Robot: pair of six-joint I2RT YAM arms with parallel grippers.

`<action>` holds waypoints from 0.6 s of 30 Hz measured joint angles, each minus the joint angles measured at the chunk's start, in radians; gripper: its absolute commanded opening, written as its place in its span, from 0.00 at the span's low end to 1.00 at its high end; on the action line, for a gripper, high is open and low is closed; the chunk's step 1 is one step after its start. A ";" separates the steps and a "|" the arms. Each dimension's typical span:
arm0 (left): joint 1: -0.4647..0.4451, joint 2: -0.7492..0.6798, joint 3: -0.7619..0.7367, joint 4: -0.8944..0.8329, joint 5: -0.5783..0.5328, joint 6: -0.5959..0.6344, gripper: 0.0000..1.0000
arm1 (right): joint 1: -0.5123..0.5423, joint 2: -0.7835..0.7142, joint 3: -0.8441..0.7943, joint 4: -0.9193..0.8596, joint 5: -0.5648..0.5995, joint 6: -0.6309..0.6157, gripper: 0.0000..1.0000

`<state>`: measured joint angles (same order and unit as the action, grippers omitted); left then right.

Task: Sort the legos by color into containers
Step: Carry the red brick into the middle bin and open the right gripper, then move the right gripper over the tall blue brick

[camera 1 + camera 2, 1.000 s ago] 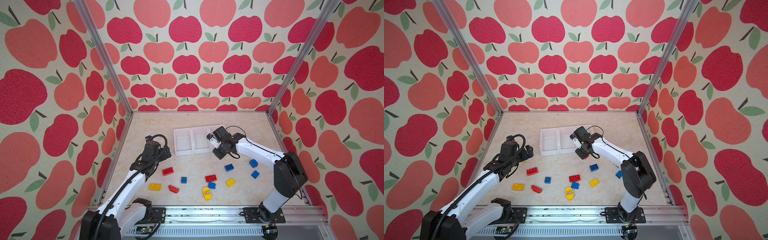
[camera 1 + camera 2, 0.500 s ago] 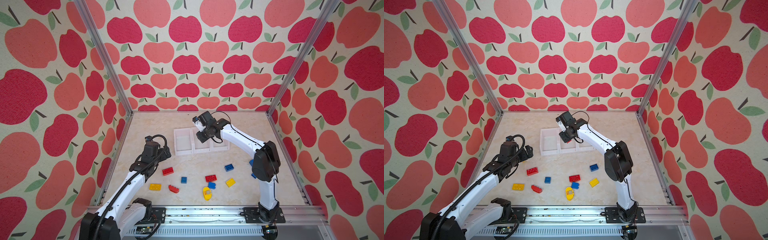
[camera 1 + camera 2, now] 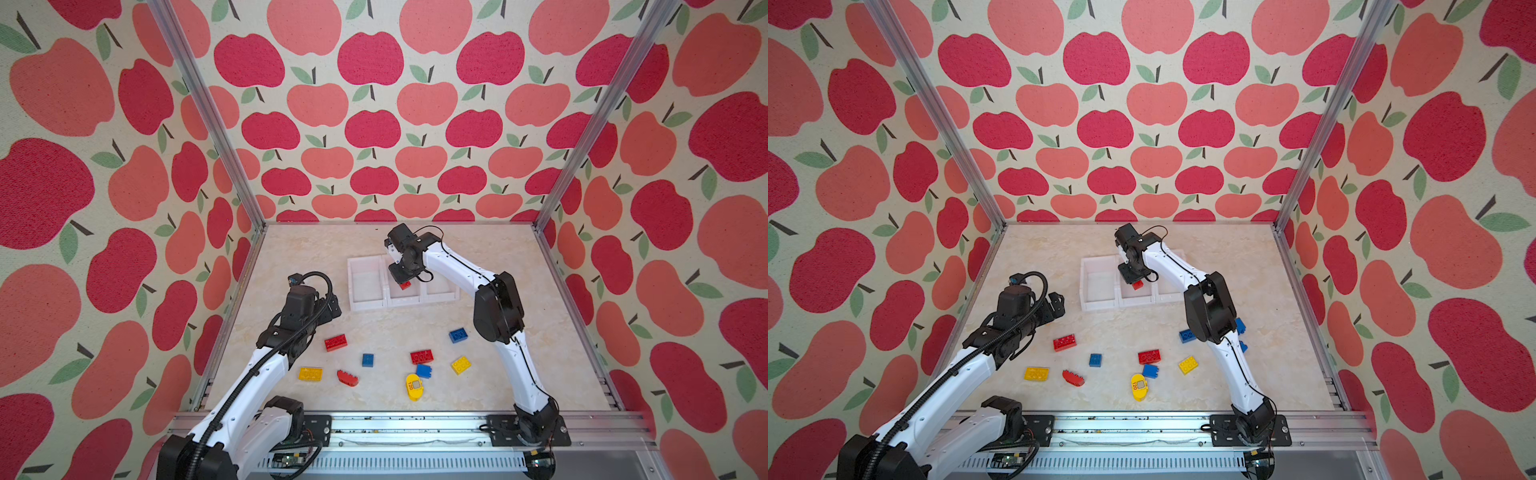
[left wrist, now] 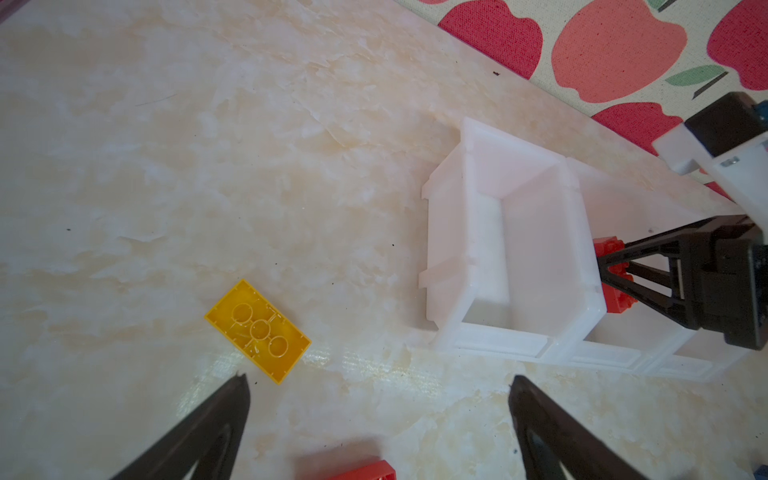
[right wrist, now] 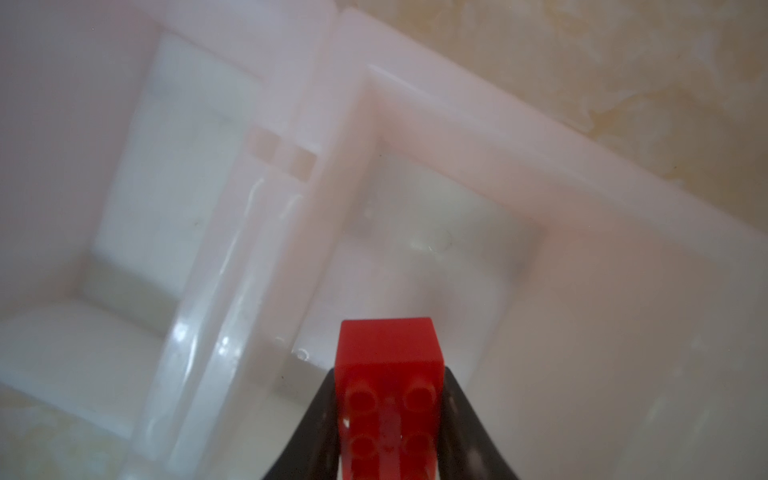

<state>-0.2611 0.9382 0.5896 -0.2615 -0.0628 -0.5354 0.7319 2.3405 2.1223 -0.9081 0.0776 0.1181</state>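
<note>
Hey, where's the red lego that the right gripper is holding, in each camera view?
Top view: red lego under the right gripper, over the middle bin of the containers.
Top view: red lego over the same middle bin.
Left wrist: red lego just past the nearest bin's wall.
Right wrist: red lego close up, clamped between black fingers.
Shared landmark: the white containers.

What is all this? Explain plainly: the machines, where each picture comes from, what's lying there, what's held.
These are two white robot arms, each ending in a pincer, its gripper. Two pictures look down from overhead; two come from cameras on the arms' wrists. On the table stand three joined white bins, with loose red, blue and yellow bricks nearer the arms' bases. The right gripper is shut on a red brick over the middle bin. The left gripper is open and empty.
</note>
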 measured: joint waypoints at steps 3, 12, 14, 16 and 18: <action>-0.001 0.000 -0.001 0.000 0.000 -0.002 0.99 | -0.004 0.001 0.000 -0.018 0.001 0.012 0.41; -0.015 0.001 -0.001 0.000 0.000 -0.010 0.99 | -0.010 -0.010 0.000 -0.037 0.003 0.023 0.48; -0.021 0.006 -0.001 0.003 0.000 -0.015 0.99 | -0.012 -0.031 -0.013 -0.039 0.003 0.023 0.47; -0.027 0.016 -0.001 0.003 -0.002 -0.018 0.99 | -0.014 -0.065 -0.039 -0.037 0.003 0.023 0.47; -0.034 0.024 -0.001 0.003 -0.005 -0.018 0.99 | -0.018 -0.111 -0.074 -0.037 0.003 0.023 0.47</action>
<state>-0.2955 0.9627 0.5888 -0.2581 -0.0677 -0.5533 0.7136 2.2292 2.0480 -0.9451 0.0811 0.1410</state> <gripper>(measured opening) 0.993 0.470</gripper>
